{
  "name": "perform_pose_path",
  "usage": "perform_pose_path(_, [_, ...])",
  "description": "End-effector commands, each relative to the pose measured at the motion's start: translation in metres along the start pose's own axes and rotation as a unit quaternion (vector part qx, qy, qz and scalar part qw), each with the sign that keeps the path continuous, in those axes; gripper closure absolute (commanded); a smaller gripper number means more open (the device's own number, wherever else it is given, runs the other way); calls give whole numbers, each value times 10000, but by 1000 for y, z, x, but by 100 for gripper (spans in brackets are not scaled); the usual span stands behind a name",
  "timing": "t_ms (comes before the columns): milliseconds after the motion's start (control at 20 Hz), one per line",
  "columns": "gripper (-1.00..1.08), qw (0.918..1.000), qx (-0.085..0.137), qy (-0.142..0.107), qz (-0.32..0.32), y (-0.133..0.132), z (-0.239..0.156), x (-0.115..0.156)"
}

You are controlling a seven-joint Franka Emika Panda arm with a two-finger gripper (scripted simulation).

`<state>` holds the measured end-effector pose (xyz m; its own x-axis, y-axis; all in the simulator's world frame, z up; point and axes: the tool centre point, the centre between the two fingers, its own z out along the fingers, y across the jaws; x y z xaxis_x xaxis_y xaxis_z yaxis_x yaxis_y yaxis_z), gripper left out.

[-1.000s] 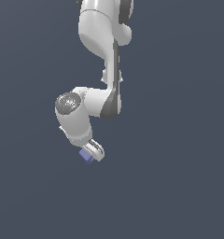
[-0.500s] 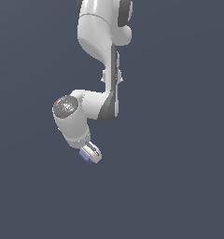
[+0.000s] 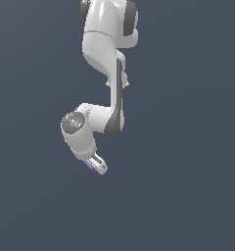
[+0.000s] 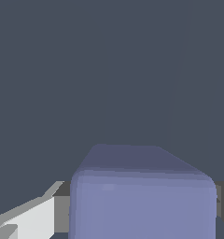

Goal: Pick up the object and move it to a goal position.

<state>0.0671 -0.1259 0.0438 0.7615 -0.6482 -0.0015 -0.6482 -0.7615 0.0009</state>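
Exterior view: one white arm, coming down from the top edge, bent at an elbow joint and turning toward the exterior view's left. One end effector at its low end, angled down toward the exterior view's right. One cube, blue-purple, only a sliver showing at the end effector's tip, pressed against the pale fingers. The rest of the cube is hidden by the fingers. Backdrop is flat dark grey-blue on all sides; no edge, surface or shadow line can be made out, so whether the cube is off the ground cannot be told. Open room all around the arm, widest toward the exterior view's right and below.

Wrist view: one cube, very close, filling much of the near field, its upper face and one broad face visible, corners rounded. One pale finger just beside it on one side, a dark sliver at the other side. End effector reads as clamped on the cube. Beyond it, only plain dark grey-blue.
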Motion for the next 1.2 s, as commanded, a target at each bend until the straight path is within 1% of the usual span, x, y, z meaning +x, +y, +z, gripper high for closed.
perform_pose_path(0, [-92, 10000, 5, 7, 1, -1, 5, 1])
perform_pose_path(150, [-92, 10000, 5, 7, 1, -1, 4, 2])
perform_pose_path(200, [108, 10000, 5, 7, 1, -1, 4, 2])
perform_pose_path(800, [108, 10000, 5, 7, 1, -2, 4, 0])
perform_pose_path(950, [108, 10000, 5, 7, 1, -10, 4, -6])
perform_pose_path(1150, [108, 10000, 5, 7, 1, -29, 2, -21])
